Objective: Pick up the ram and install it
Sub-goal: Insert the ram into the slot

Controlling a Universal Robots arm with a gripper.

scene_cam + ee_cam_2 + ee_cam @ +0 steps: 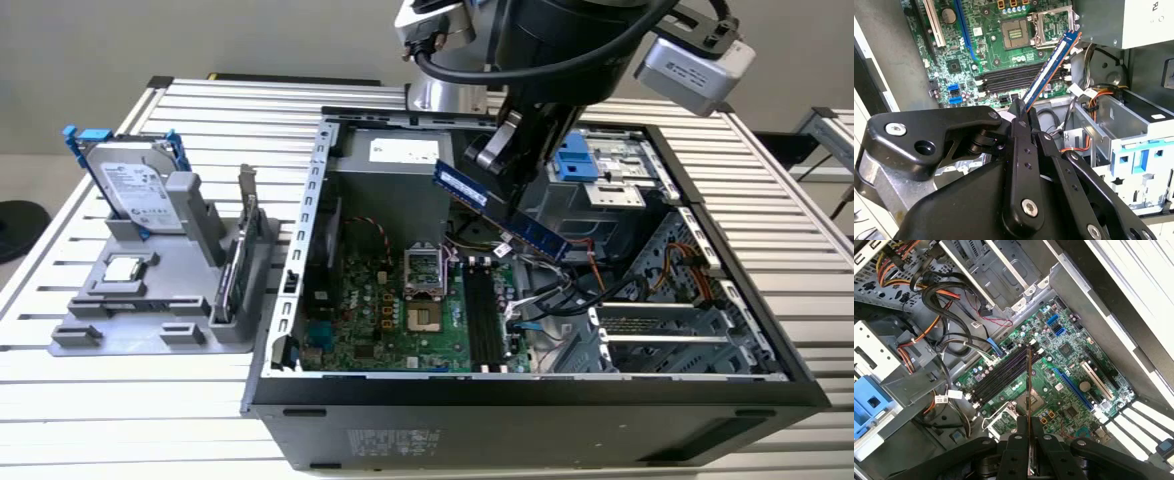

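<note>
A: Gripper status?

B: Gripper (503, 187) is clamped on the ram (537, 233). Jaws are closed flat on both faces near the middle, and both ends of the stick jut out free.

A: Where's the ram?

B: In the air inside the case (534, 412), tilted. In the exterior view its high end juts out to the left of the gripper and its low end points down toward the exterior view's right, just over the cables (567, 290).

A: Seated?

B: No. It's clear of the slots (483, 325) and not touching them. The first wrist view looks down it edge-on: the ram (1028, 385) runs out from the gripper (1029, 426) and crosses over the black slots (1004, 372). In the second wrist view, the ram (1051, 65) angles out from the gripper (1021, 109) above the slots (1009, 80), one free end near the socket (1016, 35).

A: Board?

B: Motherboard (380, 335) lies flat on the case floor. The socket (424, 270) sits just beside the slots, on the exterior view's left of them.

A: Anything else in the case?

B: Blue caddy (574, 160) at the back, beside the arm. Orange and black cable bundles near the drive bays.

A: Outside the case?

B: Grey tray (134, 325) on the counter (107, 400), on the exterior view's left of the case. A hard drive (134, 190) stands upright in it.
</note>
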